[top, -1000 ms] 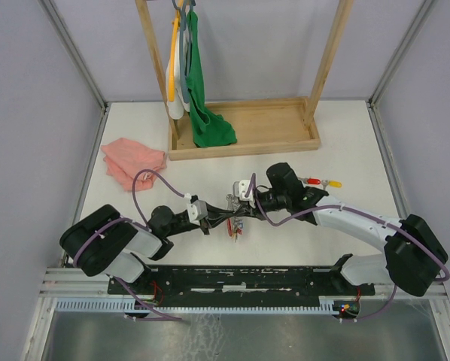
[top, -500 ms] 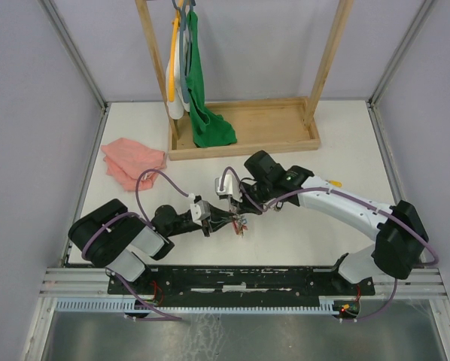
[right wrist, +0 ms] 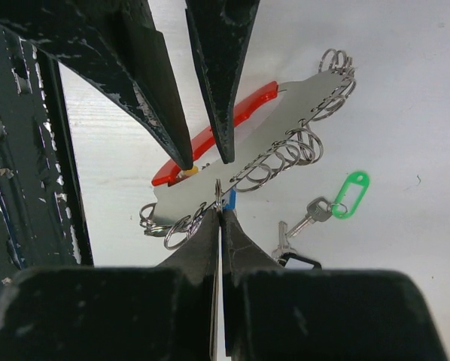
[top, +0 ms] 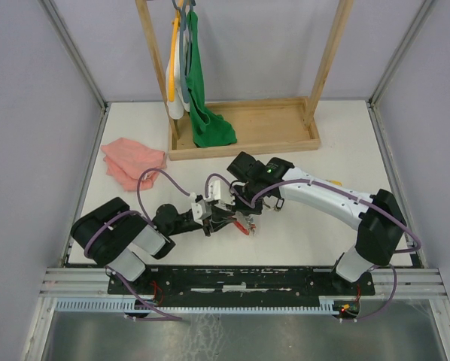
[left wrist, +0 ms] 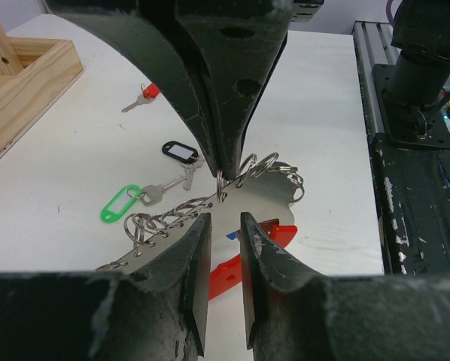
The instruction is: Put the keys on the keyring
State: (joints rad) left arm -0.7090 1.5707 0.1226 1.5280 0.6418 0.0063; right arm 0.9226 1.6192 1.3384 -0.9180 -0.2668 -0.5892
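The keyring (left wrist: 259, 197) is a grey plate with a red grip (left wrist: 232, 265) and several split rings (left wrist: 266, 163) along its edge, hanging in the air from my right gripper. My right gripper (right wrist: 220, 209) is shut on one split ring (right wrist: 218, 189) at the plate's edge. My left gripper (left wrist: 225, 219) faces it from the other side, open, its fingers (right wrist: 181, 154) just over the plate with nothing between them. A green-tagged key (left wrist: 123, 204) and a black-tagged key (left wrist: 181, 153) lie loose on the table. A red-tagged key (left wrist: 145, 93) lies farther off.
A pink cloth (top: 132, 162) lies at the left. A wooden rack (top: 244, 140) with a hanging green cloth (top: 202, 98) stands at the back. The black base rail (left wrist: 409, 188) runs along the table's near edge.
My left gripper has opened. The right arm has turned its shut gripper in place at the keyring's edge opposite the left one.
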